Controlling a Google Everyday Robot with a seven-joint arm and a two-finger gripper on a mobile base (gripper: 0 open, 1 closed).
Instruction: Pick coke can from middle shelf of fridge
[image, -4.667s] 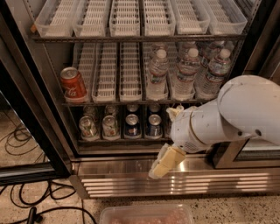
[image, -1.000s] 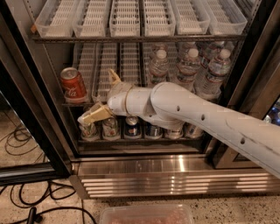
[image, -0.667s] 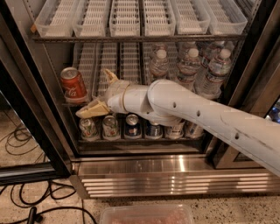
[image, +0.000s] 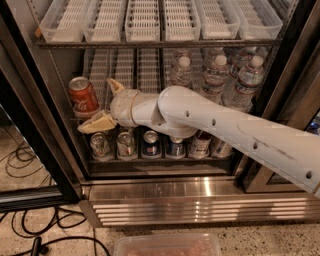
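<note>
The coke can, red with white script and a silver top, stands upright at the left end of the middle shelf of the open fridge. My gripper is just right of the can, with its fingers spread open. One tan finger points left below the can's base. The other finger sticks up to the can's right. Neither finger closes on the can. My white arm reaches in from the right, across the front of the bottom shelf.
Clear water bottles fill the right half of the middle shelf. White slotted trays sit on the top shelf. Several small cans line the bottom shelf. A steel louvred base is below, with black cables on the floor at left.
My gripper has moved left and a little up, from in front of the bottom-shelf cans to right beside the coke can. The can has not moved.
</note>
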